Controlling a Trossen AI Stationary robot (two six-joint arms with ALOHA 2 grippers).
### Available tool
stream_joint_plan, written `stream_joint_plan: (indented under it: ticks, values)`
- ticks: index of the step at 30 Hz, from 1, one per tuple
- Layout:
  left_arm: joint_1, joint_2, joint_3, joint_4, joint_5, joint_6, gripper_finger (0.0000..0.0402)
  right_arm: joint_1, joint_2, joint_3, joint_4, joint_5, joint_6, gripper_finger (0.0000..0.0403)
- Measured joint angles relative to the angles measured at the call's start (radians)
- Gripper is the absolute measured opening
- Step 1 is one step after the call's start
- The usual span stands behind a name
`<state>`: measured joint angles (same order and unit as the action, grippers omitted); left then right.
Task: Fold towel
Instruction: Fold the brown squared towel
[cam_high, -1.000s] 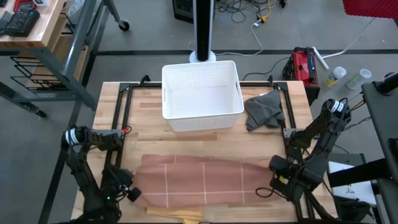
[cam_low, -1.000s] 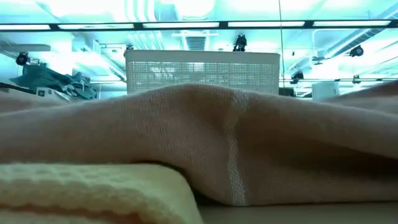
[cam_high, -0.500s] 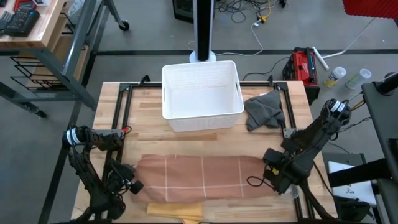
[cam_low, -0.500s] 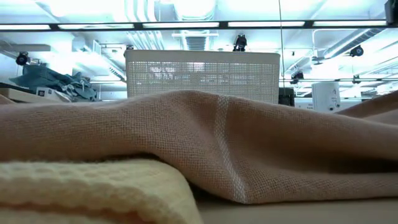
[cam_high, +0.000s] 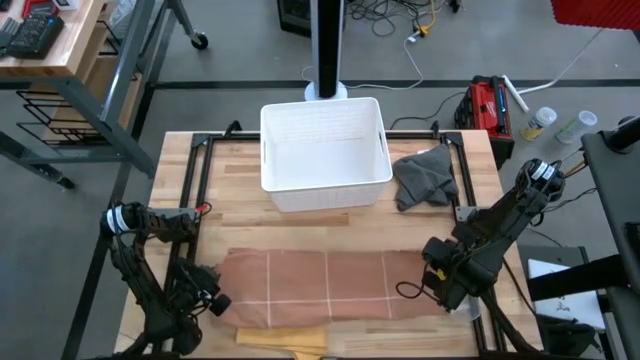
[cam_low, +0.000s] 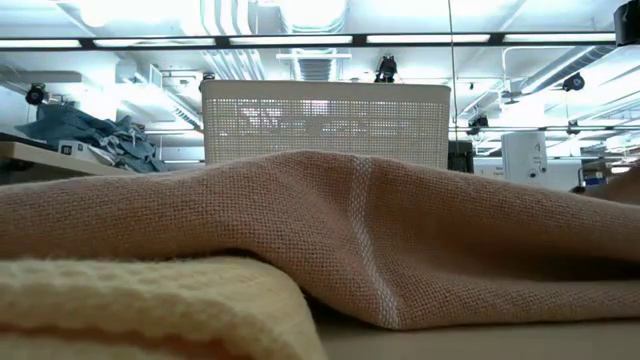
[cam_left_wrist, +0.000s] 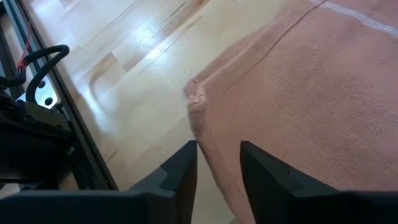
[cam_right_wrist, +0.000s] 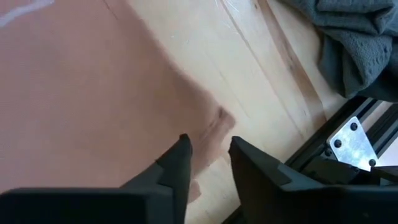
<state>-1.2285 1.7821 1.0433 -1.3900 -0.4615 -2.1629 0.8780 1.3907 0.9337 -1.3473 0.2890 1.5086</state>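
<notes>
At the left end of the pink towel (cam_high: 325, 285), the left gripper (cam_high: 212, 301) is seen low over the table (cam_high: 230, 200). In the left wrist view its two dark fingers (cam_left_wrist: 180, 174) are a little apart, with the towel's edge running between them. The cloth is not pinched there; the gripper is open above it.

The pink towel is laid out long and flat on the near half of the table, from the left gripper across to the right one. White stripes are seen across it. It looks like one folded band already, though the layers cannot be counted from above. A yellow cloth (cam_high: 280, 340) is seen just near of it, at the table's near edge, partly under the towel's near side.

Farther back in the middle, a white basket (cam_high: 325, 150) is set. A grey cloth (cam_high: 425, 178) is bunched up just to the right of the basket.

At the right end of the towel, the right gripper (cam_high: 432, 283) is held low. In the right wrist view its fingers (cam_right_wrist: 174, 165) are a little apart over the towel's corner, and the cloth appears to be between them.

The job is judged to be partly done. The towel is long, so it is likely that the ends are yet to be brought together.
</notes>
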Motion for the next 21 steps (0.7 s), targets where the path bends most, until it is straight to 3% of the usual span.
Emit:
stream_joint_plan:
  ticks: [6,12,16,21]
  values:
    - [0.0,0.0,0.058,0.006,-0.013,0.011,0.0132,0.0,0.0,0.001,-0.005,0.0,0.003,0.0154]
    - [0.011,-0.001,0.124,0.181,-0.246,0.035,0.0131,0.0,0.0,0.004,0.14,0.033,-0.013,0.0168]
    - [0.061,0.004,0.097,0.397,-0.361,0.216,0.0118,-0.014,0.021,-0.01,0.357,0.112,-0.124,0.0159]
    - [0.163,0.033,0.047,0.559,-0.361,0.437,0.0102,-0.059,0.111,-0.011,0.441,0.14,-0.195,0.0133]
